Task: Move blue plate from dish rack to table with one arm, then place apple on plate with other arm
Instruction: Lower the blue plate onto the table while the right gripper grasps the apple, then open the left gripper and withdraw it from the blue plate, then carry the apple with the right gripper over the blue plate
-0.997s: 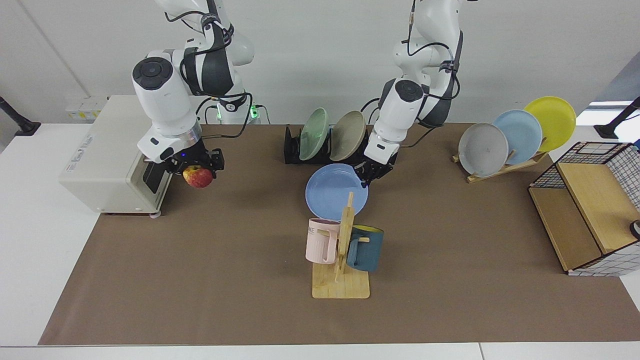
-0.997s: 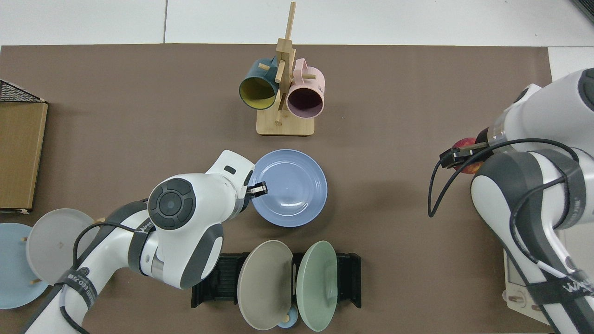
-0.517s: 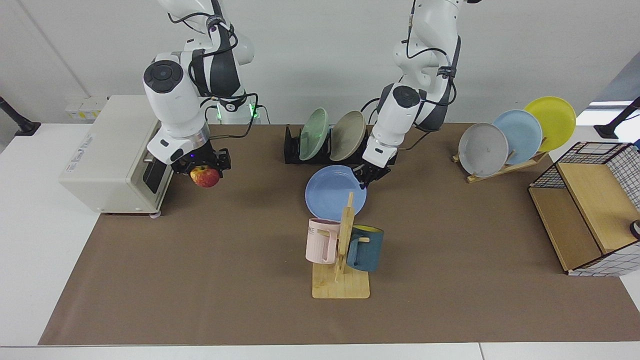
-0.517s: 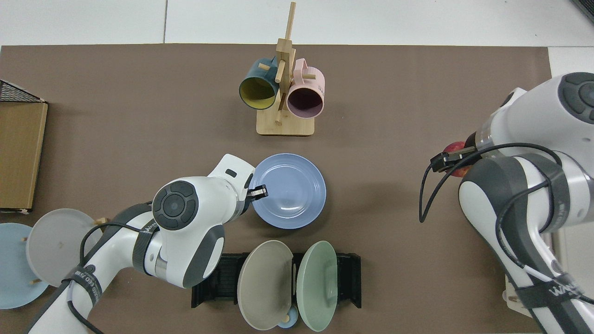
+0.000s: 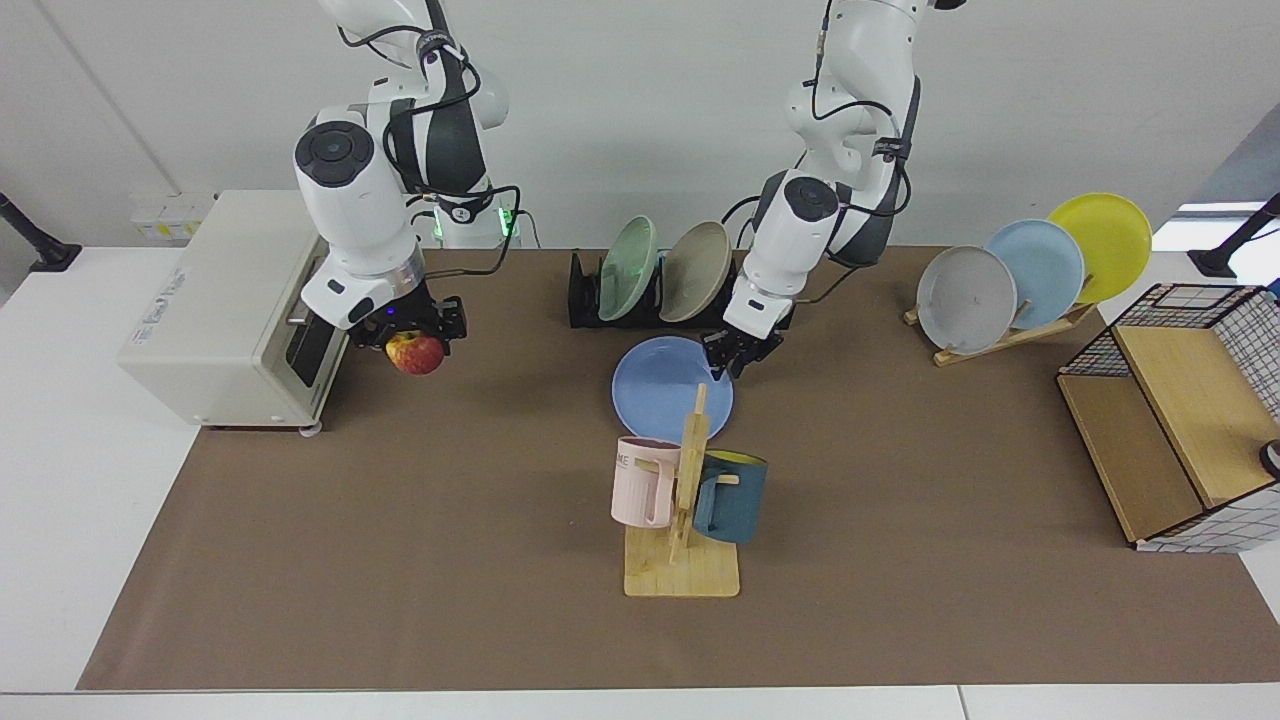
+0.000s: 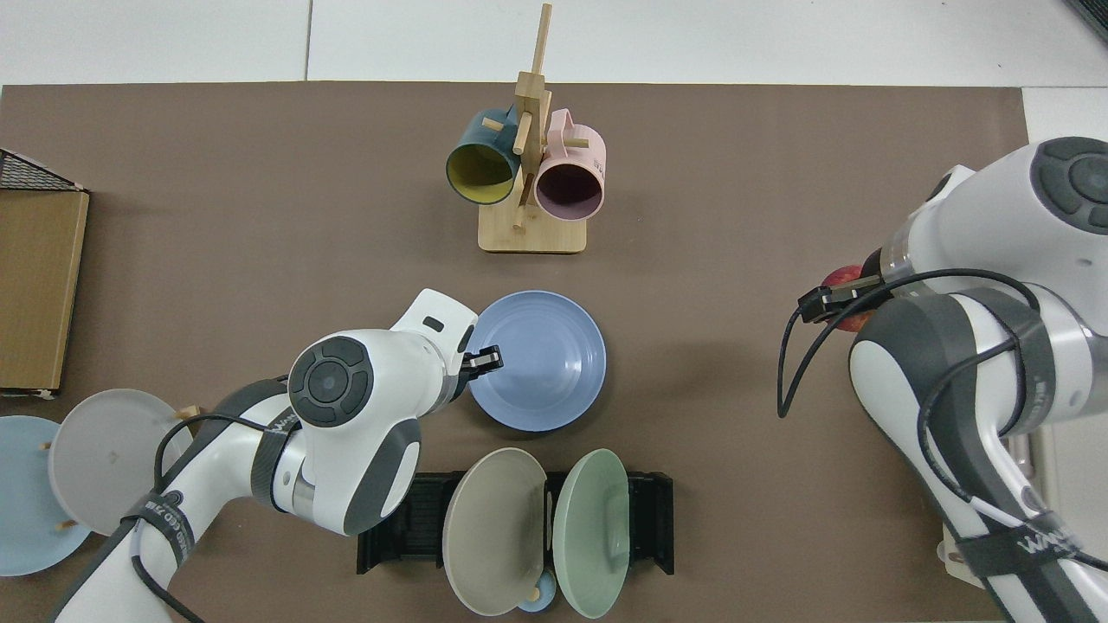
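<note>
Setting down the blue plate (image 5: 668,386) on the counter (image 5: 400,560) is judged nearly done: it lies flat between the dish rack (image 5: 585,292) and a mug stand (image 5: 683,520), its rim being let go by the left gripper (image 5: 737,356). The apple (image 5: 415,352) is held clamped in the right gripper (image 5: 410,338), high beside a white box (image 5: 215,310). Next, retreat is called for, then carrying the apple across.

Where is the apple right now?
The apple is held in the right gripper, above the brown table, at the facing view's left. It is just in front of the white box-shaped appliance, well away from the blue plate.
</note>
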Robot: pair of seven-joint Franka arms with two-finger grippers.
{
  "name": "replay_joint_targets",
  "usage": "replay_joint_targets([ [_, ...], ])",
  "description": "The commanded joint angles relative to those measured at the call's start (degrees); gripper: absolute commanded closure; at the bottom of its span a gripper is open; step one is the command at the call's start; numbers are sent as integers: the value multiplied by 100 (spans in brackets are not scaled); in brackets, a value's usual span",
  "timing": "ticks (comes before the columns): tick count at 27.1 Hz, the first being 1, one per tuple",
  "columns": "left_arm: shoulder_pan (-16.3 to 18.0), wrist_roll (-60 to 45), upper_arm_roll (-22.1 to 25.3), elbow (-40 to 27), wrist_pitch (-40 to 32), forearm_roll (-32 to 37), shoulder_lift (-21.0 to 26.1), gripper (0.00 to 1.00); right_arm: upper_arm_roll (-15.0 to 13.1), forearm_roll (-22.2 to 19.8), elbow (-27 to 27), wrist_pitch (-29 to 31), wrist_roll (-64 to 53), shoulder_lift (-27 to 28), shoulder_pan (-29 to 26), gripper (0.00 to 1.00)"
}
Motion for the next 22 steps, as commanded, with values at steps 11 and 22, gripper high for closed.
replay_joint_targets([
  [11,239,85,439,857,-1407,776,-39,1,-1,301,-308,454,470,-96,496,100],
  [22,398,1525,1202,2157,-3673,935,-541,1,-1,248,-202,815,2454,273,1744,100],
])
